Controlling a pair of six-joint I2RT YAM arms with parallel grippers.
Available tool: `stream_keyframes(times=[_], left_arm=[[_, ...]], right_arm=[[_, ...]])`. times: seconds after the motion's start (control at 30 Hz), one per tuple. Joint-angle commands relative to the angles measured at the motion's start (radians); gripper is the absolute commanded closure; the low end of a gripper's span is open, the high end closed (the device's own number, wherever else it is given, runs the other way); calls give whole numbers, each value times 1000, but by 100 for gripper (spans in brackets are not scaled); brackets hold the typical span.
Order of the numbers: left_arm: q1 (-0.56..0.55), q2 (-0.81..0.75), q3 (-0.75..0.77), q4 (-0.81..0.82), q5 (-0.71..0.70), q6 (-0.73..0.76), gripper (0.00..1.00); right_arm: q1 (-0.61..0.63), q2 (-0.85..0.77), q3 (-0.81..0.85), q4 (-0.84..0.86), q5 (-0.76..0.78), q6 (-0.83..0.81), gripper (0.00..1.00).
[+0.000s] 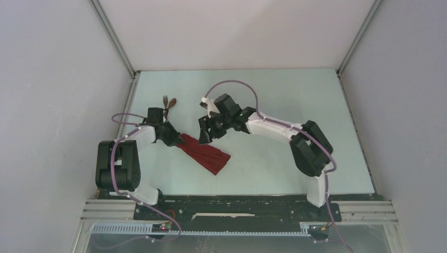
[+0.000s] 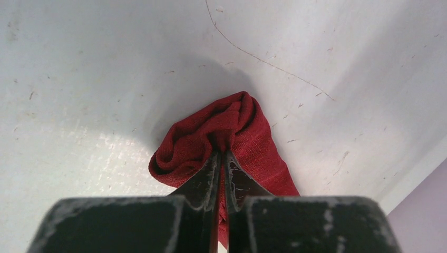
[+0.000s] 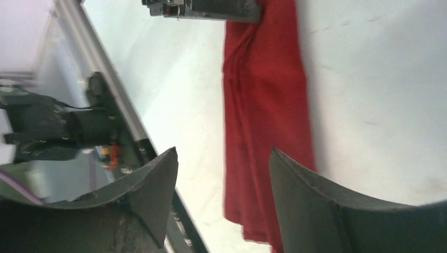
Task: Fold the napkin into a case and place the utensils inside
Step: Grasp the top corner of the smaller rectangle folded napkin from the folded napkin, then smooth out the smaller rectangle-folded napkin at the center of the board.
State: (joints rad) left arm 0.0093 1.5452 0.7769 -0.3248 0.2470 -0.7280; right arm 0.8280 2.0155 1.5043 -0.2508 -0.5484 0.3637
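The dark red napkin (image 1: pixel 204 154) lies bunched into a long strip on the pale table, running from upper left to lower right. My left gripper (image 1: pixel 175 139) is shut on its upper-left end; in the left wrist view the fingertips (image 2: pixel 222 154) pinch gathered red folds (image 2: pixel 221 126). My right gripper (image 1: pixel 206 134) is open and empty, just above the strip's middle; in the right wrist view the cloth (image 3: pixel 263 105) hangs between and beyond its fingers (image 3: pixel 158 179). The dark brown fork and spoon (image 1: pixel 168 104) lie together behind the left gripper.
White enclosure walls stand on the left, right and back. The metal frame rail (image 1: pixel 237 211) runs along the near edge by the arm bases. The left arm's base (image 1: pixel 117 166) stands at the near left.
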Motion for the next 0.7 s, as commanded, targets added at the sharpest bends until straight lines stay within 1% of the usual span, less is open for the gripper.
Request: stream_keyframes(times=[0.0,0.03,0.13,0.27,0.33,0.47,0.67], left_arm=[[-12,35,-10,-34,-6,18,99],[-12,31,-9,-37,-6,18,99],[-12,23,-6,-43,-13,21,99],[-12,23,-4,-45,-15,24,99],[-12,24,-2,-45,-13,24,99],[-12,21,-2,-44,-13,23,99],[-12,13,1,-43,-15,24,99]], right_arm=[[66,-105,6,-256,367,-426,27],[92,-102,15,-278,450,-466,26],[175,-77,54,-324,623,-544,26],[248,-24,113,-356,731,-593,30],[268,-8,127,-354,757,-605,32],[288,13,152,-369,745,-611,36],[315,47,166,-386,762,-618,36]])
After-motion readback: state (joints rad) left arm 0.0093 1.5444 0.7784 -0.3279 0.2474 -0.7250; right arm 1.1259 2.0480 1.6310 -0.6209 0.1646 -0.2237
